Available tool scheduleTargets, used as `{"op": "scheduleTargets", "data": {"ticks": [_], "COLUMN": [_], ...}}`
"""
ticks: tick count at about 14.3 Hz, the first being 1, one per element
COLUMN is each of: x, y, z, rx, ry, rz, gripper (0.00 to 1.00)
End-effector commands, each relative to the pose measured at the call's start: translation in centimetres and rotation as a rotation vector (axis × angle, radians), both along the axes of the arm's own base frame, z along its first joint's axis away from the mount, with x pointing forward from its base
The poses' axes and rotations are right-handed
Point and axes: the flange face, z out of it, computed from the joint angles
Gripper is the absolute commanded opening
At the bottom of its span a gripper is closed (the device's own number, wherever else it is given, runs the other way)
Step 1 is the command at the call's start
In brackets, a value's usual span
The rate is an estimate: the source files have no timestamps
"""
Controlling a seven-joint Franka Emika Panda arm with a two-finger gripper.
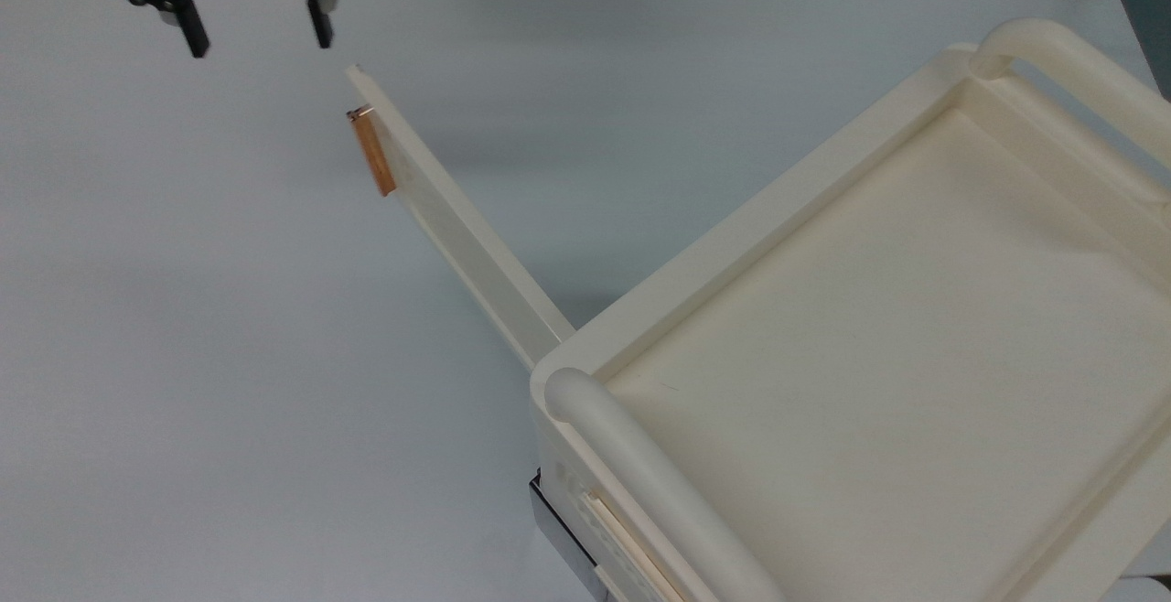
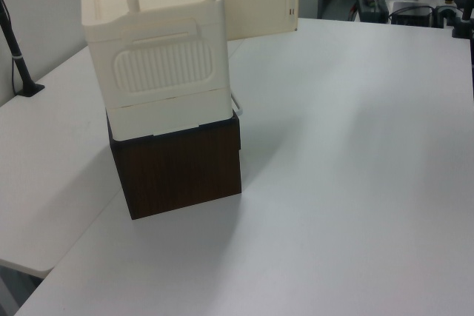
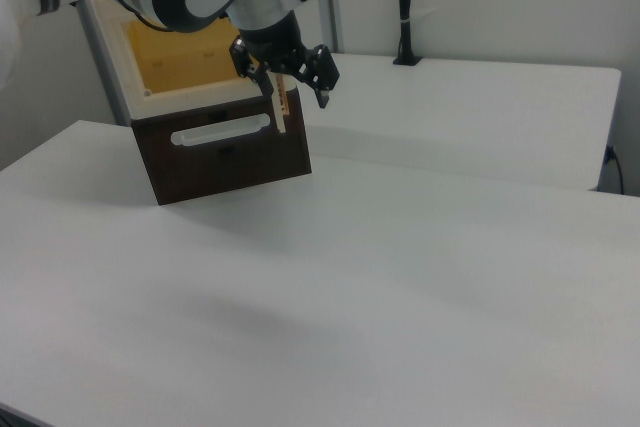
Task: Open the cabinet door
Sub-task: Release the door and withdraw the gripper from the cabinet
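One cabinet door (image 1: 457,218) is the thing that matters here, and it stands swung well out from the cream cabinet (image 1: 878,309), hinged at the cabinet corner nearest the top view's middle and reaching up and toward the top view's left over the white table (image 1: 229,355). Its long axis in the top view runs diagonally from that hinge corner to a free edge at the upper left, and the copper-orange bar handle (image 1: 373,155) sits on the outer face close to that free edge, lying along the same line. In the left view the door (image 2: 255,12) shows its broad inner face, upright, sticking out from behind the cabinet toward the left view's right. It hangs there on its hinges alone; nothing touches it. The gripper (image 1: 254,35) hovers just beyond the free edge, toward the top view's upper left corner, with its two black fingers spread wide and nothing between them. In the right view the gripper (image 3: 296,81) hangs in front of the orange-lined cabinet opening (image 3: 180,55), near the door edge. I judge the door to be open enough for the task, the spread fingers and the gap from the handle suggesting a release. The cabinet rests on a dark brown wooden box (image 2: 178,164).
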Motion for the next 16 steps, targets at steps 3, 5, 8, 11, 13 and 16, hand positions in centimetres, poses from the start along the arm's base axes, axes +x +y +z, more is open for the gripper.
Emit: {"op": "scheduleTargets", "data": {"ticks": [3,5,8,11,13,16], "x": [-4.0,-4.7,-5.5,-5.7,-6.5,-6.9], "y": [-2.1,-1.4,0.3,4.1,6.8,9.2], "z": [3.0,3.4,3.9,3.9,4.3,4.2], "rx": [-0.011,-0.002,0.021,0.013,0.005,0.008], "ry": [0.053,0.081,0.120,0.183,0.229,0.261], "rz": [-0.026,-0.025,-0.047,-0.055,-0.037,0.010], "gripper": [1.00,1.00,1.00,1.00,1.00,1.00]}}
